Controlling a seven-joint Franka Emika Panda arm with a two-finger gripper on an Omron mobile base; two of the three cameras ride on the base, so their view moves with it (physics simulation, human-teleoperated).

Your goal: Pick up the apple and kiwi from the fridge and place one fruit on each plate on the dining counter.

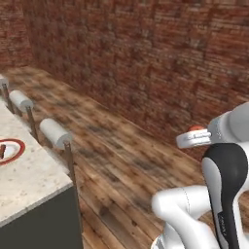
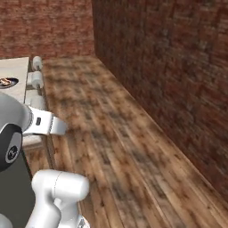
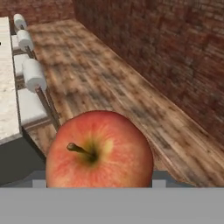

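Hand view: I carry the apple (image 3: 99, 148) in the gripper (image 3: 99, 183), jaws closed on it, dining counter (image 3: 8, 87) and red-rimmed plate (image 1: 10, 151) off to my left.

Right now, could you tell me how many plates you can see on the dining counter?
2: a red-rimmed plate near the dining counter end, and a black plate farther along; others may be hidden.

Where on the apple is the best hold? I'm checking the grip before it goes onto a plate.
Across its widest part, at the sides, with the stem left free. In the hand view the apple sits right in front of the camera, stem end facing it, so the gripper seems to have it across the round body already. The curved skin gives two opposite faces there; the stem is too thin to pinch.
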